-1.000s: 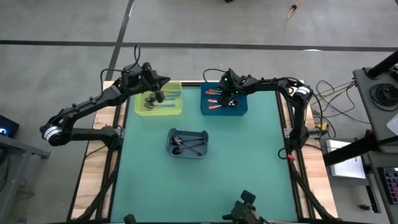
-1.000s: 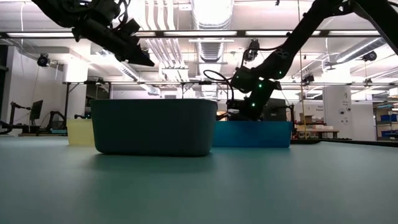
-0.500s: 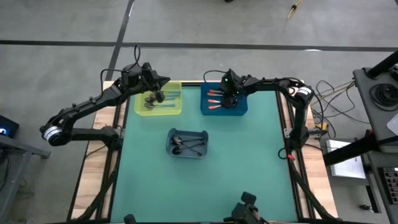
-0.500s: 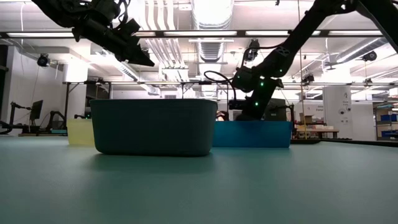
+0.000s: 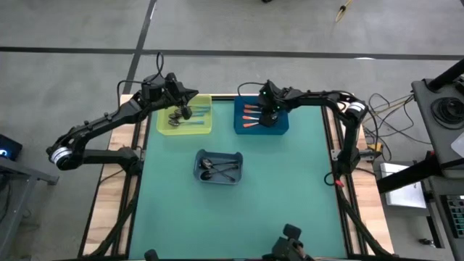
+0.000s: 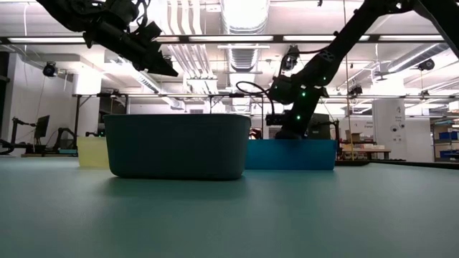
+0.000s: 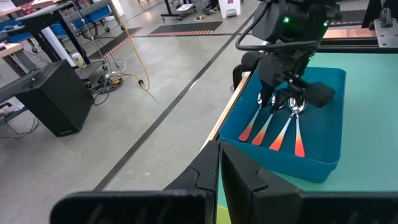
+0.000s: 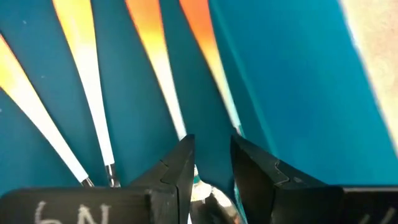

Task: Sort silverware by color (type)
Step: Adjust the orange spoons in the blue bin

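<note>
Over the blue bin (image 5: 281, 125), right end effector (image 7: 281, 99) fingers apart above orange-handled spoons (image 7: 273, 132), left end effector (image 5: 183, 111) closed over yellow bin (image 5: 164, 125)

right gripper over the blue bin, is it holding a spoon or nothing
Cannot be told. The right gripper is down in the blue bin, jaws parted around an orange-handled spoon at its neck near the bowl, not visibly clamped or lifted.

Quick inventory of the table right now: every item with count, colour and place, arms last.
Blue bin: one, far right of centre.
Orange spoons: four, in the blue bin.
Yellow bin: one, far left.
Light-blue spoons: count unclear, in the yellow bin.
Grey bin: one, table centre.
Dark spoons: several, in the grey bin.
Left claw: shut, over the yellow bin.
Right claw: partly open, in the blue bin at the spoon bowls.
</note>
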Motion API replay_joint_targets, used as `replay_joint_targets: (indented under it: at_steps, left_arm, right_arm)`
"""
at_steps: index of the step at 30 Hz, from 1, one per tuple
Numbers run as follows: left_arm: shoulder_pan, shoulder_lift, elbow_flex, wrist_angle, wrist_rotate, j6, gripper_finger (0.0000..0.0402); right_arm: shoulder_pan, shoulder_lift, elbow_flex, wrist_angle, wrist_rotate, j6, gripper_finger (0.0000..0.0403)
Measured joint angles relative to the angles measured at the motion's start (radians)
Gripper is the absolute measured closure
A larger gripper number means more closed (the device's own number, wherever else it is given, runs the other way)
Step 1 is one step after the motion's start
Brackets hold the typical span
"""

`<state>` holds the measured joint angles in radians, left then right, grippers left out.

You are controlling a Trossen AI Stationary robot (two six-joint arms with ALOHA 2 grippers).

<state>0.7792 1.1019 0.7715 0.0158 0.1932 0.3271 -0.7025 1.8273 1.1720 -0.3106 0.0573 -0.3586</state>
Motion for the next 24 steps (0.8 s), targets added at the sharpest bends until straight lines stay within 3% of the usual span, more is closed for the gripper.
replay_joint_targets:
  at_steps: [7,14,24]
  left_arm:
    - [0.0,0.0,0.0,0.002,0.0,0.0,0.0402]
    - [0.0,0.0,0.0,0.014,0.0,0.0,0.0402]
    - [0.0,0.0,0.0,0.018,0.0,0.0,0.0402]
  right_arm:
    - [0.0,-0.052,0.0,-0.011,-0.008,0.046,0.0307]
    - [0.005,-0.047,-0.002,-0.029,-0.322,0.061,0.0307]
    - [0.015,0.023,-0.004,-0.011,-0.292,0.049,0.0307]
